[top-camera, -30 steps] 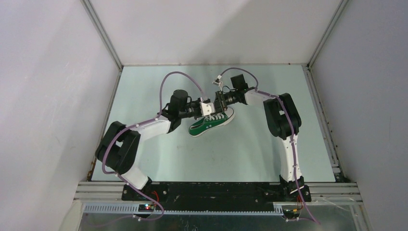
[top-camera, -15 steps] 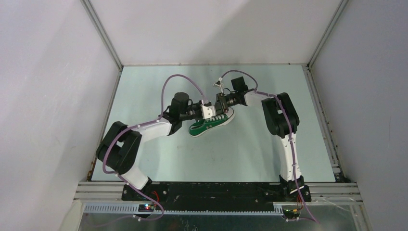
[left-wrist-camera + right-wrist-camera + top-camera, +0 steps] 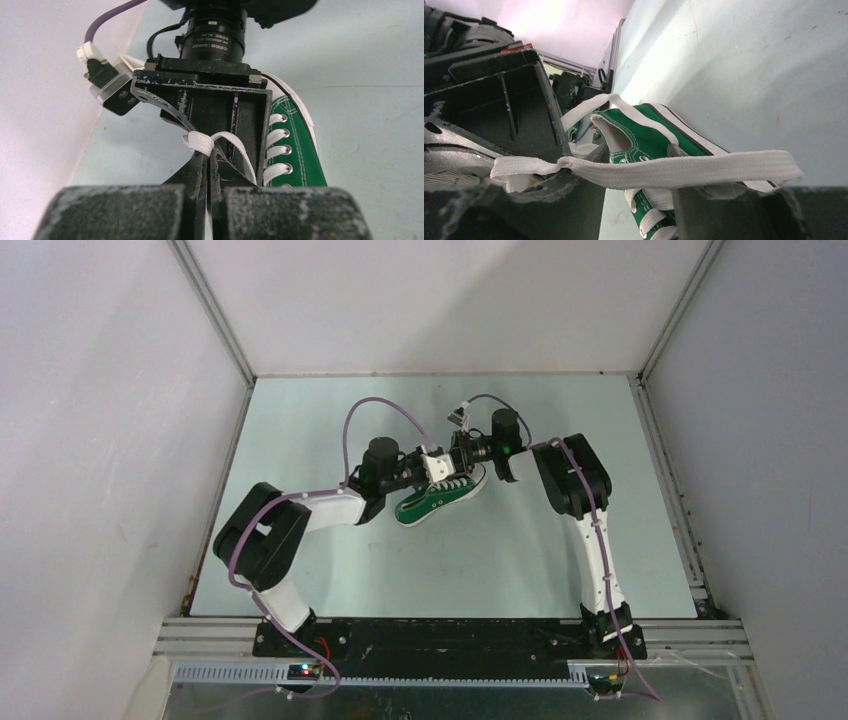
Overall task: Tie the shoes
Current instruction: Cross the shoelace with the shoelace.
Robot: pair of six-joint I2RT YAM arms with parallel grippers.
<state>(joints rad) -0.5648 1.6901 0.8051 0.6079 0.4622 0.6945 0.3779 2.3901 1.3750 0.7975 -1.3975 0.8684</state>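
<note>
The green sneaker (image 3: 437,499) with white sole lies on its side mid-table, toe to the far right. My left gripper (image 3: 436,469) is just above its laced top, and in the left wrist view the gripper (image 3: 209,161) is shut on a white lace (image 3: 201,142) that loops over its tips. The shoe's eyelets (image 3: 280,149) show to the right. My right gripper (image 3: 459,452) faces the left one, nearly touching. In the right wrist view it (image 3: 639,186) is open, with a flat white lace (image 3: 674,170) lying across both fingers and the shoe (image 3: 649,137) behind.
The pale green table (image 3: 330,570) is walled in by grey panels on three sides. A metal rail (image 3: 450,632) with both arm bases runs along the near edge. The right gripper's black body (image 3: 210,95) fills the left wrist view just ahead of the left jaws.
The left arm has pushed its gripper a little to the right, toward the right gripper. The right wrist has rolled and drawn closer. The shoe has stayed in place.
</note>
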